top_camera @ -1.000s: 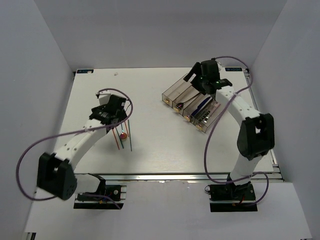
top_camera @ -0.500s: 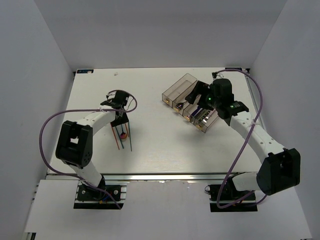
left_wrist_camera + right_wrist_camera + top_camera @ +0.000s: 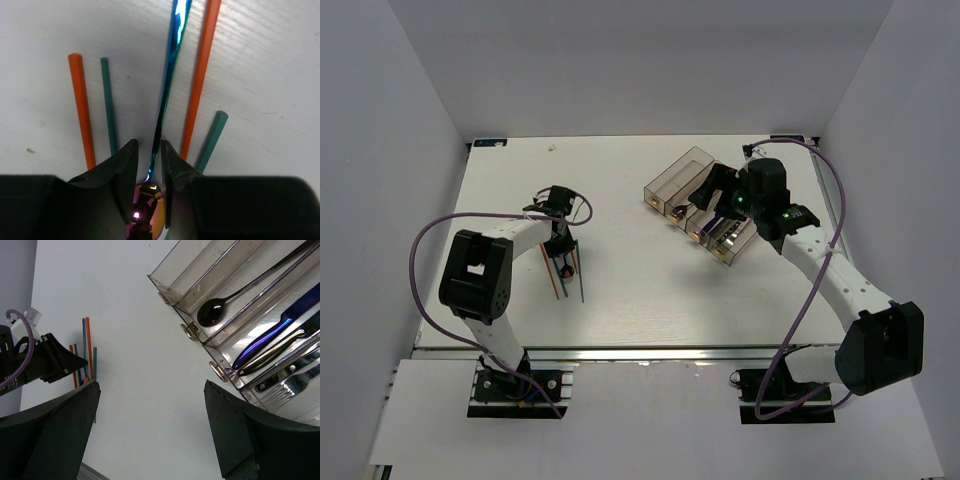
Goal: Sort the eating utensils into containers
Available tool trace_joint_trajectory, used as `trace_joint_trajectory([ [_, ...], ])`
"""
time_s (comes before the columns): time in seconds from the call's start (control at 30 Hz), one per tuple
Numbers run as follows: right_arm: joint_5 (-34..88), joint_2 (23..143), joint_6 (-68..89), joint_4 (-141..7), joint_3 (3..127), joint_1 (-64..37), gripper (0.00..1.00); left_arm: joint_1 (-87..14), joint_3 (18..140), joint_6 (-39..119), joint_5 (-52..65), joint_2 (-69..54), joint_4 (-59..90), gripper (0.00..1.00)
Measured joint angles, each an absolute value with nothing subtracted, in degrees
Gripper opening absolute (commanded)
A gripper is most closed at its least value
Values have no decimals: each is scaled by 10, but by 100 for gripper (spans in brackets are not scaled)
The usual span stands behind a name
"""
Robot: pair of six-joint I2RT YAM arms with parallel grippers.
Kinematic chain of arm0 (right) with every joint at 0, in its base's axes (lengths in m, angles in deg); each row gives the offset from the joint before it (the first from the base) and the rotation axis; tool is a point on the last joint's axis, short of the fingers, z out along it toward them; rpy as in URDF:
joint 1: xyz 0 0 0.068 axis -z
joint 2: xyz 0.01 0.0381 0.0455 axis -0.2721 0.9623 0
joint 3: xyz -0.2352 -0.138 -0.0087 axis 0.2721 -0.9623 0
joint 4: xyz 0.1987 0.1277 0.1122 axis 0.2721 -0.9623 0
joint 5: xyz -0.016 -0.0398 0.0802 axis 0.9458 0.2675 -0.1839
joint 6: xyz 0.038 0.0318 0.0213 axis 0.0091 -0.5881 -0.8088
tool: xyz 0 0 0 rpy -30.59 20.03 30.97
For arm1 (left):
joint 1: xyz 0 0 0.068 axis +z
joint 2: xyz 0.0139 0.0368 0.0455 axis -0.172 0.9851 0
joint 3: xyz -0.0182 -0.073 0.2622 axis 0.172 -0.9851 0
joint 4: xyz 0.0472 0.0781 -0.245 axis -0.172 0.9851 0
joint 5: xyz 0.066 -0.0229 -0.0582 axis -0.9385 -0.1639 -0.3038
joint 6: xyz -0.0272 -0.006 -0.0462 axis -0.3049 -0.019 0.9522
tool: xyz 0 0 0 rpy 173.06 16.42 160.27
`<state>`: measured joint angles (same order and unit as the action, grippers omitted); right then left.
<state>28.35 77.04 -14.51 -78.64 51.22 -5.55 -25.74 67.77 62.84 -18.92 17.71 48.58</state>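
In the left wrist view my left gripper (image 3: 148,145) is down on the table, its jaws closed in on a spoon (image 3: 170,65) with an iridescent blue handle and a purple-red bowl. The handle runs through the gap between the fingers. Orange chopsticks (image 3: 82,110) and green chopsticks (image 3: 107,105) lie on both sides of it. From above, that gripper (image 3: 563,260) is at the small pile left of centre. My right gripper (image 3: 712,192) hangs open and empty over the containers (image 3: 680,170). These hold a black spoon (image 3: 212,312), a blue knife (image 3: 280,325) and forks (image 3: 295,380).
White walls close in the table on the left, back and right. A metal rail (image 3: 640,352) runs along the near edge. Purple cables (image 3: 420,250) loop off both arms. The bin nearest the table's middle (image 3: 200,270) has nothing in it.
The left arm has reached down to the pile and its jaws have narrowed around the spoon. The right arm has drawn back from the far end of the containers, jaws still wide.
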Motion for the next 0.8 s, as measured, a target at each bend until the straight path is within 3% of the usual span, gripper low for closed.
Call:
trace_joint_trajectory([
  [0.2,282,769,-145,-787,512,-56,89,-257,673,635,-185,182,457,22],
  [0.3,282,766,-145,-787,512,-56,89,-257,672,639,-184,184,447,0],
  [0.6,283,742,-145,-787,512,-56,89,-257,664,643,-200,165,472,0],
  [0.8,285,733,-145,-787,512,-56,89,-257,678,634,-222,81,529,0],
])
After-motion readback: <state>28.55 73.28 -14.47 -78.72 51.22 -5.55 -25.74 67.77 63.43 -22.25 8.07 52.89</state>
